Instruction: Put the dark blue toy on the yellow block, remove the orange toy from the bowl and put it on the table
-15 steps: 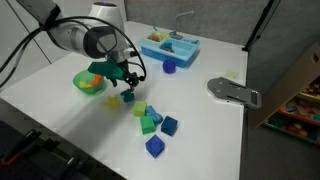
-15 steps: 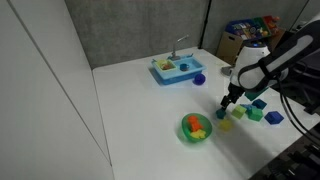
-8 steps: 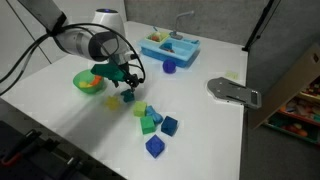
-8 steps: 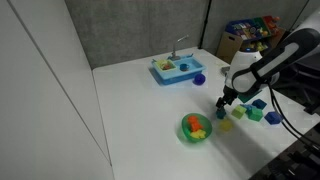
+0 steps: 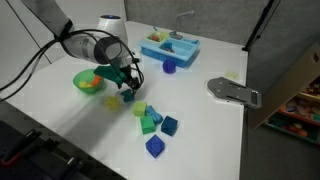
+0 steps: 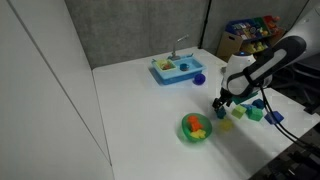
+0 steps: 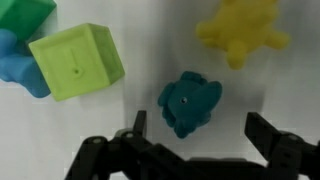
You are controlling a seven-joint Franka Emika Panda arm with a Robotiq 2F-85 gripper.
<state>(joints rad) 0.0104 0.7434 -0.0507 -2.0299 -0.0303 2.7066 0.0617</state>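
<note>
In the wrist view, your end effector (image 7: 200, 126) is spread wide, and its two dark fingers (image 7: 268, 134) stand one on each side of the dark blue toy (image 7: 190, 102). A strip of white table (image 7: 150, 30) shows between each finger and the toy, so nothing is clamped and no contact is visible. The dark blue toy lies flat on the table, centred in the gap and slightly ahead of the fingertips. Beyond it and to one side, the yellow toy (image 7: 242, 30) also lies flat on the table, near the toy but apart from it. On the opposite side you see a light green cube (image 7: 78, 62) touching a blue piece (image 7: 20, 68) at the frame edge. In both exterior views the end effector (image 5: 125, 85) (image 6: 222, 104) hangs low over the table, with the arm angled down to it. The bowl (image 5: 80, 76) (image 6: 186, 134) sits on the table just beside the end effector. The orange toy (image 6: 196, 124) rests inside the bowl, next to a small yellow item. In an exterior view, a loose group of green blocks (image 5: 148, 122) and blue cubes (image 5: 169, 125) lies on the table on the far side of the end effector from the bowl. At the back of the table stands the light-blue tray (image 5: 170, 46), with a purple-blue piece (image 5: 169, 67) just in front of it.
</note>
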